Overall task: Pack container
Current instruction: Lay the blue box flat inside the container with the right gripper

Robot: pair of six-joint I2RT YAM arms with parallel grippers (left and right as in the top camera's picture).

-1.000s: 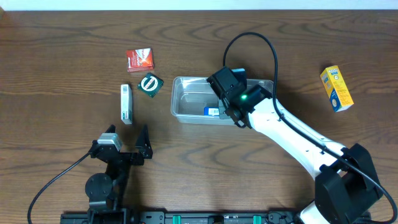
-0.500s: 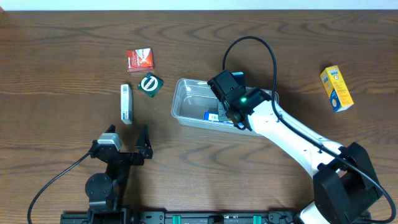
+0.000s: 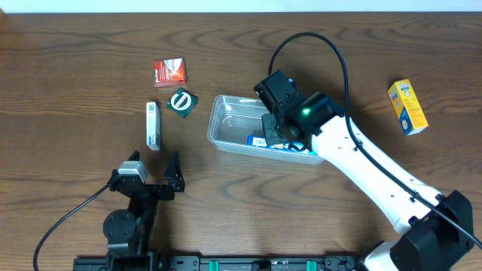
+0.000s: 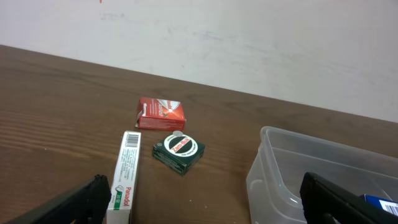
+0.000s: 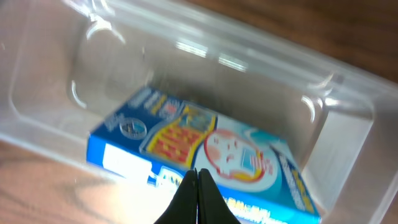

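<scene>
Container (image 3: 233,124) mid-worktop (image 3: 75,90), blue box (image 5: 205,149) inside. Right claw (image 5: 198,180) clenched, empty, just above that box; left claw (image 3: 154,167) spread wide, idle. Unpacked: red box (image 3: 169,71), green box (image 3: 181,101), white box (image 3: 153,125), yellow box (image 3: 407,107). Judged one of five done

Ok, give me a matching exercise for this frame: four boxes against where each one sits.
Things:
1 blue box
2 yellow box
3 red box
4 white box

Places:
A on the table, alone, right of the container
B inside the container
C left of the container, nearest the left gripper
D left of the container, beyond the dark green box

Pairs: 1-B; 2-A; 3-D; 4-C
</scene>
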